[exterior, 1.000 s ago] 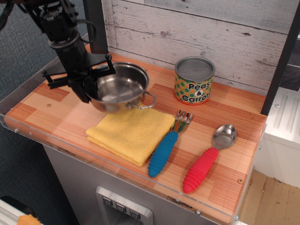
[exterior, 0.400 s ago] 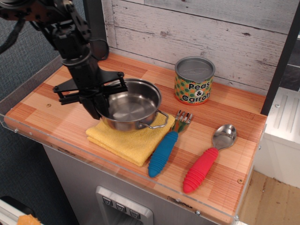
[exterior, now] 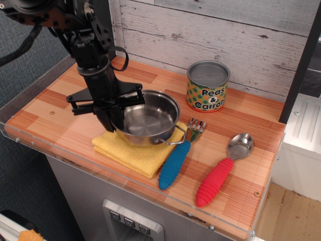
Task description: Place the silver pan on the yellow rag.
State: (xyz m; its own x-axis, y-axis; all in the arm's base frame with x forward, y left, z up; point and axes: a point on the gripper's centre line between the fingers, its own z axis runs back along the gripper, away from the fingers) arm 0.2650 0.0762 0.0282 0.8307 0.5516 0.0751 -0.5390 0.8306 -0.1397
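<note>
The silver pan [exterior: 147,120] is a small shiny steel pot with wire loop handles. It sits over the yellow rag [exterior: 131,150], a folded terry cloth at the front left of the wooden counter, covering only the back part of the rag. I cannot tell whether its base rests on the cloth. My black gripper [exterior: 113,116] comes down from the upper left and is shut on the pan's left rim. One loop handle [exterior: 173,141] sticks out to the right, near the fork.
A "Peas & Carrots" can [exterior: 207,86] stands at the back. A blue-handled fork [exterior: 178,159] lies right of the rag, a red-handled spoon [exterior: 222,169] further right. A clear plastic lip [exterior: 125,186] edges the counter's front. A wooden wall [exterior: 210,30] is behind.
My gripper carried the pan forward and to the right, from behind the rag to over it, and lowered it onto or just above the cloth.
</note>
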